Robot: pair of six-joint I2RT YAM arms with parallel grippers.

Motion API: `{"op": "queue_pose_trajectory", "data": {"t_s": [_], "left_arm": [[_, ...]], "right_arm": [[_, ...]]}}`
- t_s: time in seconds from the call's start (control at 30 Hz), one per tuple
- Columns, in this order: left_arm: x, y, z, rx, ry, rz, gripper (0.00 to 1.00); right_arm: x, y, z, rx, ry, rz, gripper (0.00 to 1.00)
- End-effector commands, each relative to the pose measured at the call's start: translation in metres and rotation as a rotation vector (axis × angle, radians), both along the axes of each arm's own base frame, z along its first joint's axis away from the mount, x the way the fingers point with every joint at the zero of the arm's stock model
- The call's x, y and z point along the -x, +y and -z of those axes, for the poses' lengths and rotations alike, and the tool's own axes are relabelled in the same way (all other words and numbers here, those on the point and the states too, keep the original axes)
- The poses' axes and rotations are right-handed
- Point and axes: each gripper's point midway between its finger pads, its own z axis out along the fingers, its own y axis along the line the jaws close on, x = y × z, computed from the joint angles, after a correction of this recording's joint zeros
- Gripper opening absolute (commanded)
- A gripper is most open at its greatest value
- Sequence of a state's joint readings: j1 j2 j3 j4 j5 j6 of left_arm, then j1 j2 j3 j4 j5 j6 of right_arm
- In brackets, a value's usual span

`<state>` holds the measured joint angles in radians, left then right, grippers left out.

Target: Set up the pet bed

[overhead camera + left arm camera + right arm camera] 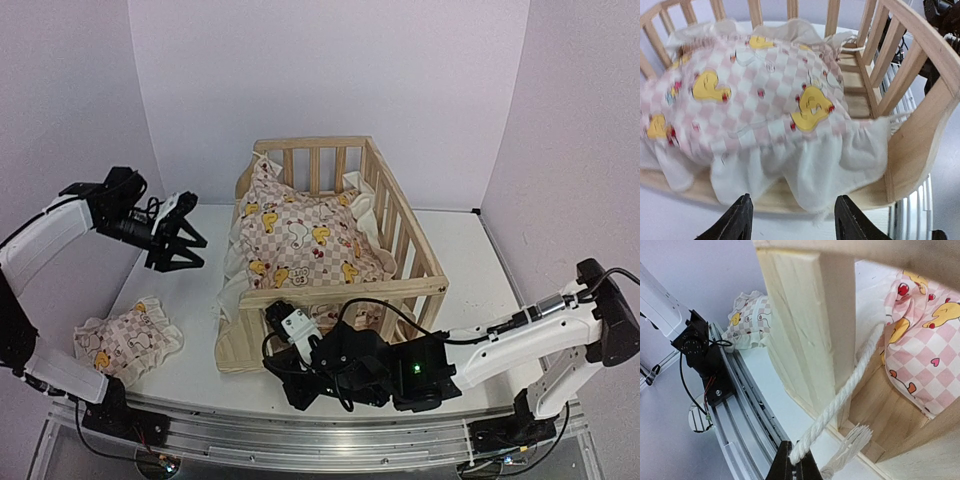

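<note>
Because the left wrist view is smeared by blur, the cushion (305,240) reads there only as soft pink-white checks and yellow ducks, with the finer print lost. The pet bed (345,290) stands in the middle of the table (460,260). Its long axis runs from the near edge toward the back wall, with the far end leaning slightly left. Slatted rails rise on its right side and far end, while the left side is low. The cushion lies inside and hides most of the bed's floor (its ruffle spills over the low left side), and its far end is propped against the back slats.

From above, the right pincer (795,462) is hard to make out, its tips lost among its own wrist and cables at the bed's near-left corner. Its wrist view shows a pale corner post of the bed among other parts of it. The fingers are pinched tight on a white twisted tie string (840,395), which climbs past that post toward the cushion. Where the string joins the fabric cannot be told, and a frayed end hangs just beside the tips.

The left pincer (185,250) hangs above the table left of the bed, aimed at the low side, its fingers spread with nothing between them.

A small pillow (125,340) in the same print lies near the table's near-left corner, well apart from the bed.
</note>
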<state>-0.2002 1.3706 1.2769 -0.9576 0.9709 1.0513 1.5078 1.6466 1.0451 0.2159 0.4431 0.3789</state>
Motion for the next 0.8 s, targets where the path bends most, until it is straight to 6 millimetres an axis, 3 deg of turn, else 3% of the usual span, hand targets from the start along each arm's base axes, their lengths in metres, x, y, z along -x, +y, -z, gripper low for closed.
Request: {"op": "queue_pose_trajectory", "data": {"t_s": [0.0, 0.1, 0.27, 0.4, 0.57, 0.67, 0.77], "left_arm": [[0.025, 0.021, 0.065, -0.069, 0.043, 0.005, 0.53], [0.026, 0.023, 0.092, -0.087, 0.000, 0.020, 0.57], [0.004, 0.020, 0.126, -0.139, -0.075, -0.040, 0.66], [0.011, 0.014, 0.152, -0.215, -0.070, 0.009, 0.67], [0.018, 0.005, 0.166, -0.244, -0.049, 0.036, 0.64], [0.018, 0.005, 0.168, -0.248, -0.038, 0.040, 0.53], [0.021, 0.002, 0.159, -0.226, -0.025, 0.063, 0.23]], "right_arm": [[0.008, 0.001, -0.020, -0.027, 0.044, -0.037, 0.00], [0.007, -0.001, -0.020, -0.025, 0.042, -0.032, 0.00], [0.006, 0.000, -0.023, -0.032, 0.037, -0.026, 0.00], [0.006, 0.001, -0.024, -0.035, 0.042, -0.026, 0.00], [0.005, -0.001, -0.024, -0.036, 0.043, -0.018, 0.00], [0.004, -0.003, -0.027, -0.041, 0.038, -0.014, 0.00], [0.004, -0.004, -0.028, -0.042, 0.035, -0.016, 0.00]]}}
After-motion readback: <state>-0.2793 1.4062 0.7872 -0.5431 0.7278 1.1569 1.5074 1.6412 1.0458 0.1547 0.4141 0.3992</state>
